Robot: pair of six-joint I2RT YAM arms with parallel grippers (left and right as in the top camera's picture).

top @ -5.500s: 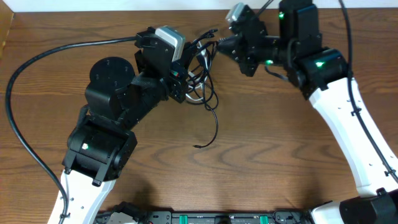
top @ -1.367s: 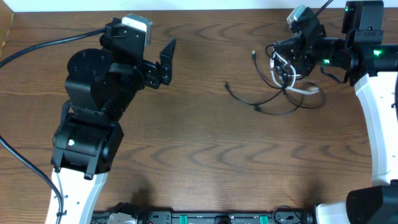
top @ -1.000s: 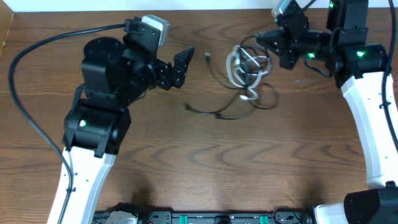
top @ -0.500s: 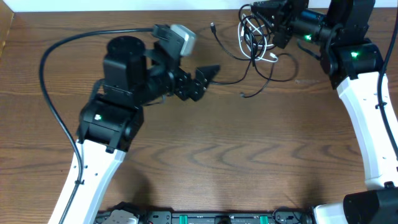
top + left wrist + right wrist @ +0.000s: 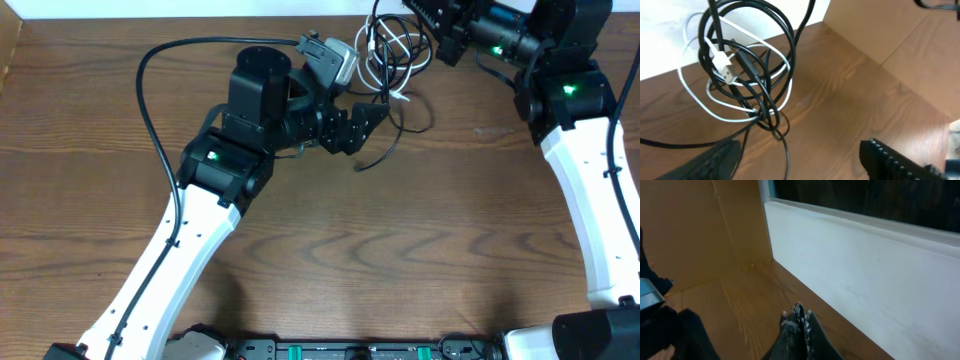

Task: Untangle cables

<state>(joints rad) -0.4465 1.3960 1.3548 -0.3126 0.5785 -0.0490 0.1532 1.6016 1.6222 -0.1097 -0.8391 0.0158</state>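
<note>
Cables (image 5: 388, 55) hang as one knotted bundle at the far edge of the table (image 5: 420, 250), lifted clear of the wood except for a loose black tail (image 5: 375, 155) that trails down onto it. The right gripper (image 5: 418, 14) has its fingers pressed tight together. Its own camera does not show the strand it pinches, but overhead the bundle dangles right beside it, so it is most likely holding the tangle up so the loops fall open under their own weight. The left wrist view bears this out. Several black loops (image 5: 785, 45) drape around a white cable (image 5: 700, 97) whose plug (image 5: 724, 70) sits in the middle, with all of them cinched at a knot low down. The left gripper (image 5: 365, 122) waits just beneath with its jaws spread wide and nothing between them, probably lined up to take hold of one strand and draw it free.
</note>
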